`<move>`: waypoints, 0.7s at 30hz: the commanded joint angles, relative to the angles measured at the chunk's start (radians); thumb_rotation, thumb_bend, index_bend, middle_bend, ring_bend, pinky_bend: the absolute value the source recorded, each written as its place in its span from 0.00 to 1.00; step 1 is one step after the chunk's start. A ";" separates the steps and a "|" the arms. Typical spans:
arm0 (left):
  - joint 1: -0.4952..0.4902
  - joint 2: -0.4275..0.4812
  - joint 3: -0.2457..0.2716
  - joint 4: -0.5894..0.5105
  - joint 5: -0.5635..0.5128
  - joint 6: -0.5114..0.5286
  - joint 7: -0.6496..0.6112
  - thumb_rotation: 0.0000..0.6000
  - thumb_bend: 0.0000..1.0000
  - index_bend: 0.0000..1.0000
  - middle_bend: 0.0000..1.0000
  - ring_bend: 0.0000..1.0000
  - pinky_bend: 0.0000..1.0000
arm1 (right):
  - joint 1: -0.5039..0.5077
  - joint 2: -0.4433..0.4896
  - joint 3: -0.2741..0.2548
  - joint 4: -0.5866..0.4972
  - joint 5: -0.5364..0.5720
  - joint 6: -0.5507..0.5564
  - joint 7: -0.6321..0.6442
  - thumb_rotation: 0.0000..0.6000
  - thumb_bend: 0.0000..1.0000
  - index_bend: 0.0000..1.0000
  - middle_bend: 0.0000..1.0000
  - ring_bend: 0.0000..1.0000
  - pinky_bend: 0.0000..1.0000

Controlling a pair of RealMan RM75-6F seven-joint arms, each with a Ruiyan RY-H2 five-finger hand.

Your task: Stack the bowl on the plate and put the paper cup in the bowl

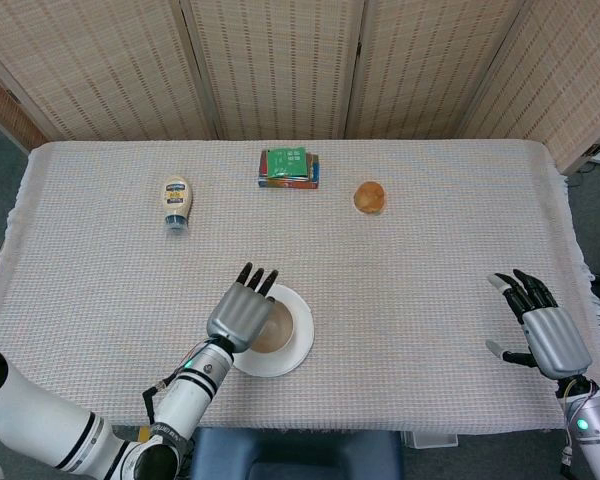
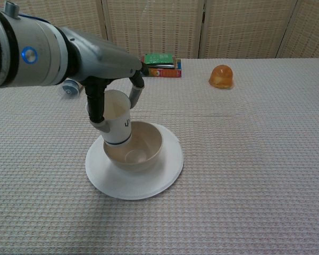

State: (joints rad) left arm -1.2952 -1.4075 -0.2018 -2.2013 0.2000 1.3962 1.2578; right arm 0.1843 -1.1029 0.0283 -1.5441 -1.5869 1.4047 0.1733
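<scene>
fingers [image 2: 134, 94] of left hand [image 2: 109, 64] wrapped round paper cup [image 2: 115, 124], thumb on near side. cup upright, slightly tilted, its base over left rim of bowl [image 2: 143, 143], whether touching cannot tell. bowl sits centred on plate [image 2: 165, 170]. right hand [image 1: 538, 325] far right of plate, fingers spread, holding nothing. beyond plate: mayonnaise bottle [image 1: 176, 201] lying to left, stack of books [image 1: 288, 166] straight behind, orange bun [image 1: 369, 196] to right. all on white tablecloth [image 1: 430, 250].

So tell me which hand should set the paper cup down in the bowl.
The left hand: it already holds the paper cup just over the bowl. The right hand sits empty near the table's far right edge.
</scene>
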 commanded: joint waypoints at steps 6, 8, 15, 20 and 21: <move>-0.025 -0.047 0.007 0.082 0.010 -0.066 -0.033 1.00 0.22 0.47 0.04 0.00 0.06 | 0.001 0.000 0.002 0.004 0.001 0.002 0.005 1.00 0.17 0.09 0.11 0.01 0.08; -0.028 -0.053 0.011 0.097 0.013 -0.079 -0.042 1.00 0.22 0.47 0.04 0.00 0.06 | 0.001 0.000 0.002 0.004 0.000 0.003 0.005 1.00 0.17 0.09 0.11 0.01 0.08; -0.030 -0.076 0.037 0.146 0.016 -0.125 -0.070 1.00 0.22 0.47 0.04 0.00 0.06 | -0.004 0.003 0.001 0.006 -0.003 0.014 0.014 1.00 0.17 0.09 0.11 0.01 0.08; -0.028 -0.094 0.057 0.190 0.023 -0.167 -0.095 1.00 0.22 0.47 0.04 0.00 0.06 | -0.006 0.004 -0.001 0.006 -0.007 0.019 0.016 1.00 0.17 0.09 0.11 0.01 0.08; -0.026 -0.096 0.060 0.199 0.025 -0.177 -0.102 1.00 0.22 0.47 0.04 0.00 0.06 | -0.007 0.005 -0.001 0.006 -0.009 0.020 0.016 1.00 0.17 0.09 0.11 0.01 0.08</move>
State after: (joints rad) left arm -1.3234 -1.4983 -0.1477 -2.0143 0.2214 1.2316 1.1657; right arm 0.1777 -1.0983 0.0273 -1.5383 -1.5957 1.4250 0.1898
